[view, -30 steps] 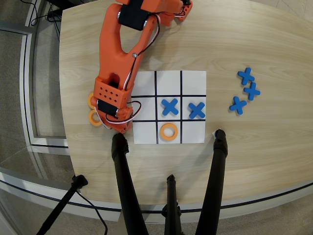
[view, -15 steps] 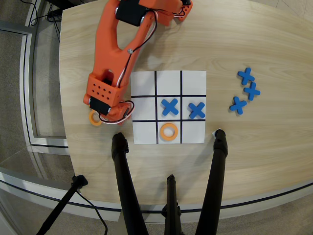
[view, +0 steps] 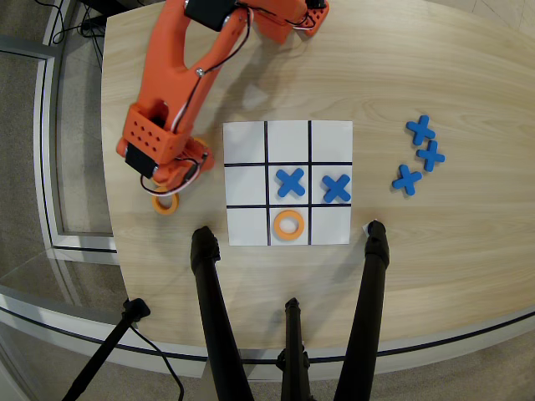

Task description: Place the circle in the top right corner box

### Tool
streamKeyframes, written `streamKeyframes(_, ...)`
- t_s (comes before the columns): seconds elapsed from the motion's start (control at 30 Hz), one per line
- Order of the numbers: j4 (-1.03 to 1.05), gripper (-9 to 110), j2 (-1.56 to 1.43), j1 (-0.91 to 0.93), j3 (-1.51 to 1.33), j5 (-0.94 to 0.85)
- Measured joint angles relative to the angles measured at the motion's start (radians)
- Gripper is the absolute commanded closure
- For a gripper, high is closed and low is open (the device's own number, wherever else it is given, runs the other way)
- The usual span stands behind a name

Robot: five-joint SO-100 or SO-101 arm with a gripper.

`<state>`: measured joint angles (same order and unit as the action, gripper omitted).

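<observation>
arm's head is left of the grid sheet [view: 288, 142] in the overhead view, still moving over the ring supply there bc that's where the spare circles are. gripper [view: 167, 185] is under the wrist housing, jaws hidden, so can't tell if open or closed. one circle [view: 165, 203] lies flat on the table just left of the grid's lower edge, partly under the fingertips; orange sliver peeks out by the wrist, maybe another ring. top right corner box [view: 331, 142] is bare, so is the whole top row. grid also holds two blue crosses [view: 290, 182] mid row and a ring [view: 288, 225] bottom centre. path across the top row looks clear. table edge is near on the left, little room there.
</observation>
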<state>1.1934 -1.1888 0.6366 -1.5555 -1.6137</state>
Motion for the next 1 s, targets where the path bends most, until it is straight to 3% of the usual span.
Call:
streamKeyframes(0.37, 0.129, 86, 0.002, 0.213, -0.017, -0.164)
streamKeyframes(0.47, 0.129, 93, 0.003, 0.253, -0.015, -0.195)
streamKeyframes(0.63, 0.129, 101, 0.006, 0.270, -0.015, -0.202)
streamKeyframes(1.0, 0.124, 102, 0.000, 0.273, -0.026, -0.202)
